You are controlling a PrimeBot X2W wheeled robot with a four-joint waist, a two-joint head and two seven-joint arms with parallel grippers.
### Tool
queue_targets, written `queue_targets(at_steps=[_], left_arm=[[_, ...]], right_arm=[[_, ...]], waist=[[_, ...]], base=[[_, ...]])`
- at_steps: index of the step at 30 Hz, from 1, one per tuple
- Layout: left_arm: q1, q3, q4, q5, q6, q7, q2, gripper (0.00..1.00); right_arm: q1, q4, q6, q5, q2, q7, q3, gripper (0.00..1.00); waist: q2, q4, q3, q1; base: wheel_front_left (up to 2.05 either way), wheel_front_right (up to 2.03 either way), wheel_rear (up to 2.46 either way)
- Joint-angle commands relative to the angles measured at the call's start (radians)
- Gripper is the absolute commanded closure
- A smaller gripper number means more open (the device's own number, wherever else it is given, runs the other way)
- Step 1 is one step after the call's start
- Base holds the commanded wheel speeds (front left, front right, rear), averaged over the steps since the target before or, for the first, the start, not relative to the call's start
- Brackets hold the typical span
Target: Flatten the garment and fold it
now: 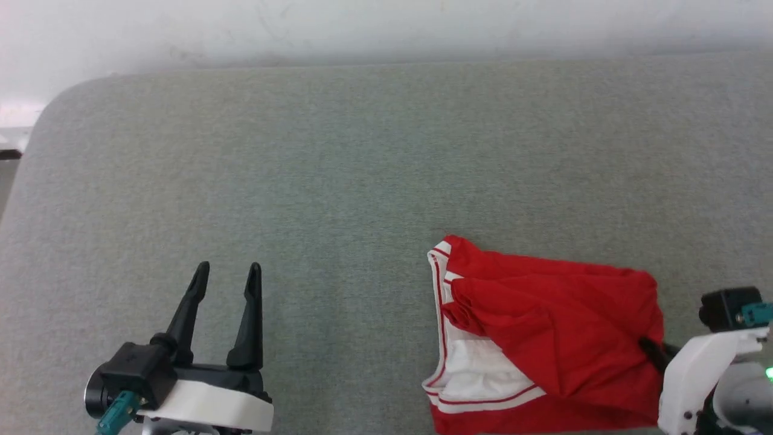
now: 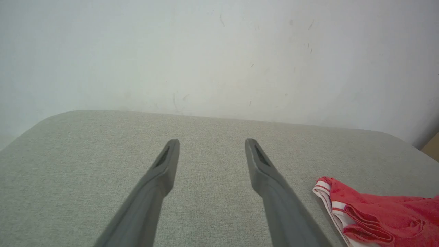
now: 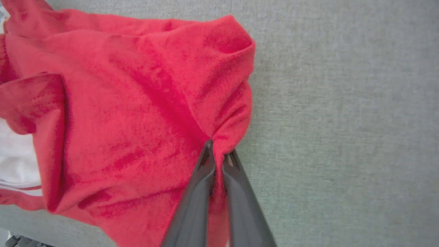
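Observation:
The garment (image 1: 543,326) is a red jersey with white panels and red-and-white striped trim. It lies bunched and folded over itself at the lower right of the grey surface (image 1: 362,151). My right gripper (image 3: 219,151) is shut on the red cloth at the garment's (image 3: 137,103) right edge, a pinch of fabric between its fingers. A dark fingertip of the right gripper (image 1: 649,347) shows in the head view, at that edge. My left gripper (image 1: 226,269) stands open at the lower left, well clear of the garment (image 2: 377,209), with nothing between its fingers (image 2: 168,161).
A pale wall (image 1: 386,30) runs along the far edge of the grey fabric surface. The surface's far left corner (image 1: 54,109) is rounded. Bare grey fabric stretches across the left and the far half.

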State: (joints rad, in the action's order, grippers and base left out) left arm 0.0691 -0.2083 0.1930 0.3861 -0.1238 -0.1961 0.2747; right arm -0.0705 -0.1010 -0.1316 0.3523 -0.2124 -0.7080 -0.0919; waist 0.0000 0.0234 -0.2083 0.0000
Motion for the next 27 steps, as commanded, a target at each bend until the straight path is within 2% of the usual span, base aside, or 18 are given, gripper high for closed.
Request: queue_targets(at_steps=[1,16,23,27], left_arm=[[-0.015,-0.001,0.004,-0.012,0.002,-0.008,0.006,0.00],[-0.064,-0.019,0.024,-0.036,0.001,0.016,0.028,0.00],[-0.093,-0.005,0.073,-0.059,-0.012,0.046,0.062,0.00],[-0.120,0.011,0.120,-0.079,-0.018,0.076,0.096,0.00]], right_arm=[[0.025,-0.003,0.001,-0.008,-0.015,0.007,0.004,1.00],[0.278,0.083,0.001,-0.062,-0.257,0.000,0.124,1.00],[0.417,0.150,0.001,-0.116,-0.383,0.034,0.153,1.00],[0.486,0.199,0.001,-0.139,-0.413,0.063,0.144,1.00]], waist=[[0.0000,-0.030,-0.003,0.0000],[0.0000,-0.215,-0.050,0.0000],[0.0000,-0.292,-0.131,0.0000],[0.0000,-0.324,-0.192,0.0000]], base=[[0.00,0.00,0.00],[0.00,0.00,0.00],[0.00,0.00,0.00],[0.00,0.00,0.00]])
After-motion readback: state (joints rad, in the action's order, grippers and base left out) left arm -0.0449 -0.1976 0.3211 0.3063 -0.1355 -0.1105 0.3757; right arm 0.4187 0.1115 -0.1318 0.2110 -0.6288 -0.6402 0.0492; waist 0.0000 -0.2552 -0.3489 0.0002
